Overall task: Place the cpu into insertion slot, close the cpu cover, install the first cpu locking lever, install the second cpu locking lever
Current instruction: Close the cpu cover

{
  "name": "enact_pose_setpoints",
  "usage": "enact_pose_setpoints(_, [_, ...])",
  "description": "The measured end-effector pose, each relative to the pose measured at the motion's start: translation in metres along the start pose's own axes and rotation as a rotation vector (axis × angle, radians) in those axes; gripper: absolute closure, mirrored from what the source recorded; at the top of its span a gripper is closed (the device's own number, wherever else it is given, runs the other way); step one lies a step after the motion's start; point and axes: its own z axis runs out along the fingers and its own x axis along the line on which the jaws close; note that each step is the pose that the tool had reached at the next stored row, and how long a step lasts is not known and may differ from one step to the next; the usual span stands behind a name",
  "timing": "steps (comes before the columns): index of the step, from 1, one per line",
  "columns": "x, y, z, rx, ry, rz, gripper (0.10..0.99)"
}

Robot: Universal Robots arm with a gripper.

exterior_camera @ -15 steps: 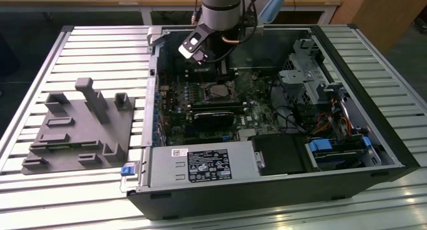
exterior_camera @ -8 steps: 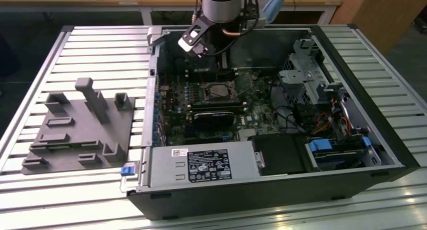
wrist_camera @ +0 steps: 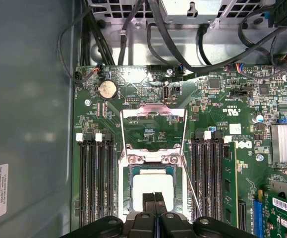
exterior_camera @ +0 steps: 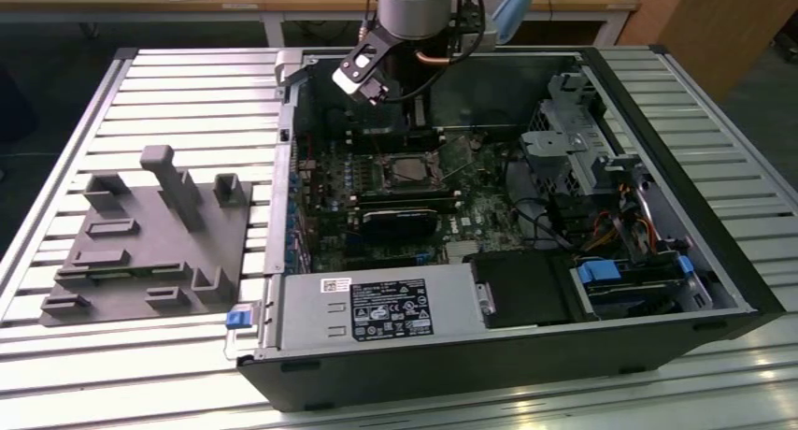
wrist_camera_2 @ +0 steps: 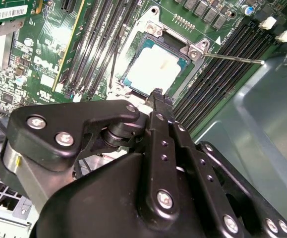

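The cpu (wrist_camera: 152, 184) lies flat in the insertion slot (wrist_camera: 128, 198), its pale metal face up; it also shows in the second wrist view (wrist_camera_2: 155, 69) and as a pale square in the exterior view (exterior_camera: 406, 173). The cpu cover (wrist_camera: 153, 113) stands swung open behind the slot, and the board shows through its window. Two thin wire levers (wrist_camera: 193, 193) stick out, released; one shows in the second wrist view (wrist_camera_2: 232, 58). My gripper (wrist_camera: 154, 197) hovers over the near edge of the cpu, fingers pressed together with nothing between them; its tip (wrist_camera_2: 157, 93) points at the slot.
Long black memory slots (wrist_camera: 96, 183) flank the socket on both sides. A green card (wrist_camera: 282, 208) and a heatsink (wrist_camera: 286, 144) sit to one side, with cables (wrist_camera: 163, 34) beyond the board. The case wall (exterior_camera: 284, 168) and drive cage (exterior_camera: 574, 140) enclose the area. A grey fixture (exterior_camera: 149, 243) lies outside.
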Motion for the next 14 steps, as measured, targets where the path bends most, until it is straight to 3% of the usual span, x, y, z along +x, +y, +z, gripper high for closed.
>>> enact_pose_setpoints(9, [0.0000, 0.0005, -0.0003, 0.000, -0.0001, 0.000, 0.980])
enact_pose_setpoints(14, [0.0004, 0.0152, 0.0010, 0.002, -0.0001, 0.000, 0.980])
